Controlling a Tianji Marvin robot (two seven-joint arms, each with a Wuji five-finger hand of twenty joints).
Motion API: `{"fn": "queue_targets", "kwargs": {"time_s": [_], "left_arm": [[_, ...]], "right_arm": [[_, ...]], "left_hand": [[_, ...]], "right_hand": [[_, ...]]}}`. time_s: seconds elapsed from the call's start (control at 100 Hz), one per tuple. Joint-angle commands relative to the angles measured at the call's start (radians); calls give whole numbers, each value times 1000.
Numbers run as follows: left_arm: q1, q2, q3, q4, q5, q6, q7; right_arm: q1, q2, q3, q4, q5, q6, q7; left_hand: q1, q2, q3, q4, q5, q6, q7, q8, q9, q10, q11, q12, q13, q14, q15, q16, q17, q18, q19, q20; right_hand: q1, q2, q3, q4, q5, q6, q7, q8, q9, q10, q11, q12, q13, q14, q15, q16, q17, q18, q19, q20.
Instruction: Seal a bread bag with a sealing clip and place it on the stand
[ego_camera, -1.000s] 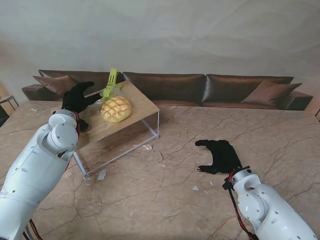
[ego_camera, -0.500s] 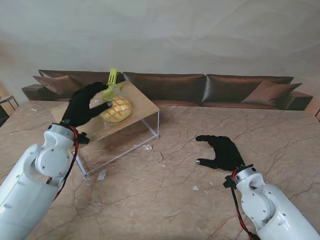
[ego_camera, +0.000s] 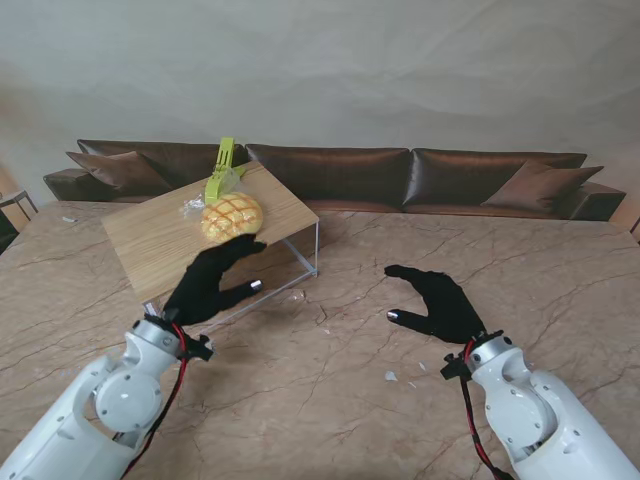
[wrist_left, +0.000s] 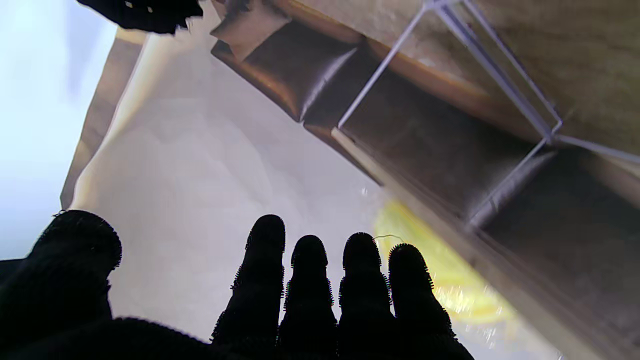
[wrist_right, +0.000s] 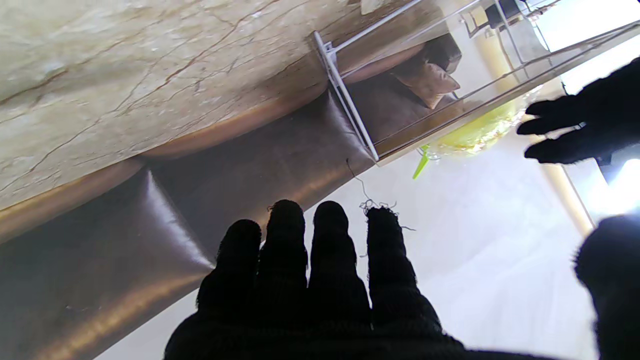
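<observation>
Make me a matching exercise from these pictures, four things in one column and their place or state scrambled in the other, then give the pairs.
Things:
1. bread bag
2. sealing clip
3. left robot hand
4. right robot hand

Places or states:
A. open, over the marble table, right of the stand
B. green, clamped on the bag's neck
C. lying on the wooden stand
D. open, just nearer to me than the stand's front edge

Pairs: 1-C, 2-B, 3-D, 4-A

Marble table (ego_camera: 350, 400), wooden stand (ego_camera: 150, 235), white scraps (ego_camera: 203, 349)

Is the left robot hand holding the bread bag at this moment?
No, the left robot hand is open, nearer to me than the bread bag on the stand.
</observation>
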Motion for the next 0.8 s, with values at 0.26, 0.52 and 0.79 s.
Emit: {"fn": "queue_targets", "kwargs": {"time_s": [0.26,0.52,0.79], "left_arm": [[-23,-20,93,128,-12,-27,21],[-42,-25,124,179,-9,-19,46],[-37,-26,120,173,4,-19,62]], "right_arm": [[-17,-12,-18,13,48,-71,12],[-31,-14,-27,34,59,-95,3],[-28,-16,-49,54,53,-100,-17]], "left_hand": [[2,8,-13,38,-55,-1,-55,-20,-51,-16,-24,-16,-47,-23,-16,6,-17,-48,13,7],[5,-6,8,33,-60,-4,-61,-25,-70,-22,-17,-14,-67,-31,-21,4,-25,-47,7,1],[4,-13,29,28,-60,-9,-54,-22,-70,-27,-15,-14,-72,-35,-23,2,-31,-43,5,-2]], "right_hand": [[-44,70,-50,22,-71,8,-29,-28,-44,-8,-23,-14,-33,-51,-18,-10,-30,-39,-16,-12],[-35,81,-65,29,-127,0,-23,-34,-54,-17,-24,-16,-40,-54,-22,-12,-35,-40,-20,-10],[-26,74,-71,29,-108,-9,2,-32,-28,-17,-17,-13,-22,-51,-17,-9,-23,-27,-14,0]]}}
